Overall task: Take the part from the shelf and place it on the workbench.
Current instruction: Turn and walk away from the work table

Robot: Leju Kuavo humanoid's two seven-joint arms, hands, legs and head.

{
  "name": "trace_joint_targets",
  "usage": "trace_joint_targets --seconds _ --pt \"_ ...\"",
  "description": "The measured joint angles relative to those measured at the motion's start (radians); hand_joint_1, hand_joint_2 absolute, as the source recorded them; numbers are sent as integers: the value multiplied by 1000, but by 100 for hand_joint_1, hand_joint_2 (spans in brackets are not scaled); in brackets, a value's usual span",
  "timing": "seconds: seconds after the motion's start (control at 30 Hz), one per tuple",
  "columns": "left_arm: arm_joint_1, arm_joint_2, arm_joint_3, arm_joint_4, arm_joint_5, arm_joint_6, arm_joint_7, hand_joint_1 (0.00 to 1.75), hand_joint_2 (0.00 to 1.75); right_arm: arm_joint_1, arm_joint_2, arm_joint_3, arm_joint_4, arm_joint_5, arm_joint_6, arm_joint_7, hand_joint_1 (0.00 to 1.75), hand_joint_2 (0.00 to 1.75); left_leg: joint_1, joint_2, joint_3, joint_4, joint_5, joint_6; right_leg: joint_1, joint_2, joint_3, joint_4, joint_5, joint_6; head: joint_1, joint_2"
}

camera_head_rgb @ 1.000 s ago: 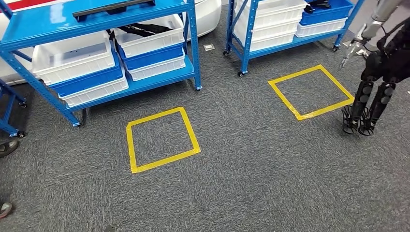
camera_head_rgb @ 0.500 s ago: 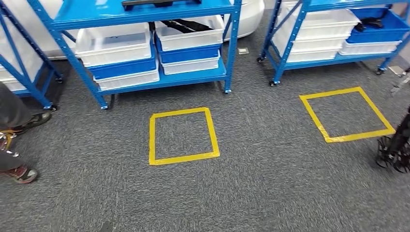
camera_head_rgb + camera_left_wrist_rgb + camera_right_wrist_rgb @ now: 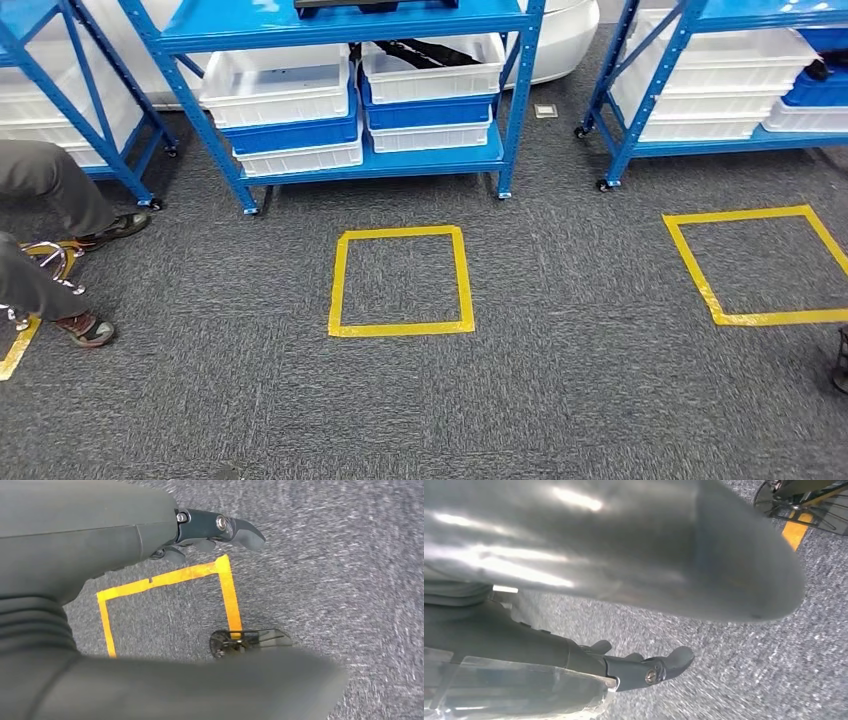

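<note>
A blue shelf rack [image 3: 430, 160] stands ahead, straight across the carpet. A long black part [image 3: 375, 5] lies on its upper board, cut off by the picture's edge. Below it, another black part [image 3: 425, 48] lies in a white bin [image 3: 430, 75], beside a second white bin [image 3: 275, 85]. My left hand [image 3: 150, 535] hangs over the carpet, its fingers [image 3: 235, 527] apart from the thumb and nothing in it. My right hand [image 3: 624, 667] also hangs over the carpet and holds nothing, its dark fingers [image 3: 669, 662] stretched out.
A yellow tape square [image 3: 400, 328] marks the carpet in front of the rack, and a second [image 3: 690, 260] lies to the right. More blue racks with bins stand at right [image 3: 640, 110] and far left [image 3: 100, 110]. A person's legs [image 3: 45, 175] and shoes [image 3: 90, 328] are at left.
The camera has turned left, so the whole scene slid right. The dark-legged robot at the right edge has almost left the picture, and a person's legs have come in at left.
</note>
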Motion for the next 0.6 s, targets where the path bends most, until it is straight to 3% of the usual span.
trace_joint_targets --seconds 0.03,0.1,0.17,0.27,0.33,0.37,0.43,0.47,0.5,0.57,0.6 --pt "0 0 0 0 0 0 0 0 175 0 0 0 0 0 0 0 0 0 -1 6 21 -50 35 6 2 -9 6 0 -5 1 0 0" --pt "-2 2 1 0 0 0 0 0 175 0 2 0 0 0 0 0 0 0 -12 45 85 -183 97 26 6 -27 19 -2 -15 6 1 0" --pt "-5 3 1 0 0 -1 -1 0 175 -2 4 0 0 0 0 0 0 0 -24 72 116 -249 112 41 10 -45 27 -6 -22 13 1 0" --pt "-3 4 1 0 0 -1 -2 0 175 -7 5 0 0 0 0 0 0 0 -26 42 127 -273 115 52 16 -65 39 -17 -28 24 1 0" --pt "-3 1 1 0 0 -1 -2 0 175 -7 5 0 -1 0 0 0 0 0 -20 17 147 -303 130 61 19 -24 21 32 -52 24 4 0" --pt "-5 -1 1 0 0 -1 -2 0 175 -6 4 0 -1 0 0 0 0 0 -16 5 153 -312 135 64 17 6 -8 90 -75 19 6 0" --pt "-8 -3 1 0 0 -2 -2 0 87 -3 3 0 0 0 0 0 0 0 -16 -21 154 -314 136 67 12 38 -84 217 -114 17 9 0" --pt "-7 -4 1 0 0 -3 -2 0 44 -1 1 0 0 0 0 0 0 0 -16 -35 155 -314 135 66 9 42 -112 250 -116 22 9 0" --pt "-6 -5 2 0 0 -4 -2 0 0 0 0 0 0 0 -1 0 0 0 -15 -47 156 -313 133 64 6 43 -122 247 -101 33 10 0" --pt "-4 -6 2 0 0 -6 -2 0 0 0 -3 0 0 0 -3 0 0 0 -13 -66 159 -306 126 54 -2 44 -87 129 -32 59 10 0" --pt "-3 -6 3 0 0 -7 -2 0 0 -2 -3 0 0 0 -4 0 0 0 -14 -72 159 -299 120 46 -5 45 -65 68 -1 66 11 0"
